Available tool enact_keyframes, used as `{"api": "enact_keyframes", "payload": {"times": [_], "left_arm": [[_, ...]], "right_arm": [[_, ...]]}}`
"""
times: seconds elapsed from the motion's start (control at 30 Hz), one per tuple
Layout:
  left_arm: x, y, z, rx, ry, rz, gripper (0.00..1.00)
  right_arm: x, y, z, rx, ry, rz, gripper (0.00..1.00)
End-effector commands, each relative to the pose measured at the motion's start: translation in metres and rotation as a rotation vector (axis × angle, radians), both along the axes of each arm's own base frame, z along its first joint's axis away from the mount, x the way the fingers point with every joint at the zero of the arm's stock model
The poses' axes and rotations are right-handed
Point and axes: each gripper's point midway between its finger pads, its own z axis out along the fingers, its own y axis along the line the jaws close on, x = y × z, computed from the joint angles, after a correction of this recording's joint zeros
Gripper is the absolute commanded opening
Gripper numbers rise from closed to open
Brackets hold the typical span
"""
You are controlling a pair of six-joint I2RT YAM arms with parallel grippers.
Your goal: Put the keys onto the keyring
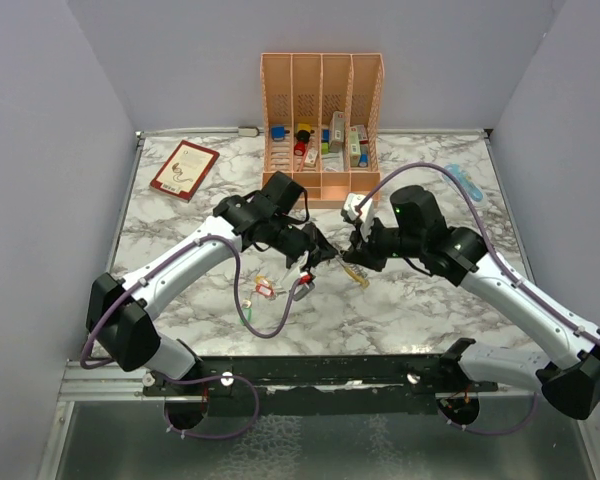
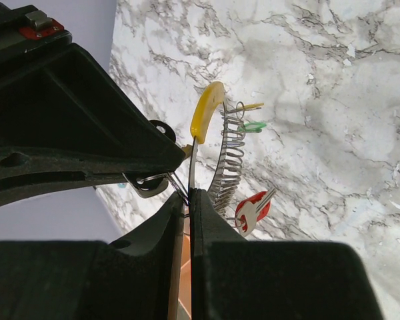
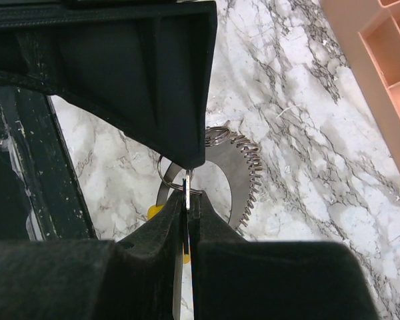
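Step in hand: threading; both arms meet above the middle of the table (image 1: 180, 215), each pinching metal, so I judge a key is being worked onto the ring
Left gripper (image 2: 189, 193): fingers pressed together on a thin metal strip with a yellow end (image 2: 207, 113), part of the keyring (image 2: 230, 157)
Right gripper (image 3: 187, 200): fingers closed tight on a thin flat piece of metal, probably the blade of a key (image 3: 187, 190); a small split ring sits at its tip, right against the left gripper's finger
Keyring: held up off the marble between the two grippers; it reads as a curved silvery band with a coil of wire loops along one edge, and a small round ring at its top end
Keys already near it: a red-tagged key (image 2: 252, 210) lies below the coil, a green tag (image 2: 255, 126) and a yellow tag (image 2: 253, 106) show by its upper end; whether these hang from the coil or lie on the table beneath I cannot tell
Loose tags: in the overhead view a red and a green tag (image 1: 263, 290) lie on the table just under the left arm
Next move calls for: a fine, steady slide of the key's small ring along the wire, with the left hold kept firm so the ring does not twist
Far end: a peach organizer (image 1: 323, 120) and a red book (image 1: 184, 169), both well apart from the work
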Motion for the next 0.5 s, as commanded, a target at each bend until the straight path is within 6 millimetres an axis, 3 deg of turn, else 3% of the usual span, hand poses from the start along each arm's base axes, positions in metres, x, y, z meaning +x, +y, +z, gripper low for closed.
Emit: {"api": "enact_keyframes", "payload": {"times": [0.0,0.47], "left_arm": [[-0.022,0.007,-0.018,0.053,0.089,-0.024,0.0],[-0.018,0.009,-0.017,0.05,0.058,-0.006,0.0]], "right_arm": [[0.014,0.01,0.061,0.167,-0.183,-0.025,0.04],[0.016,0.001,0.032,0.077,-0.058,-0.113,0.04]]}}
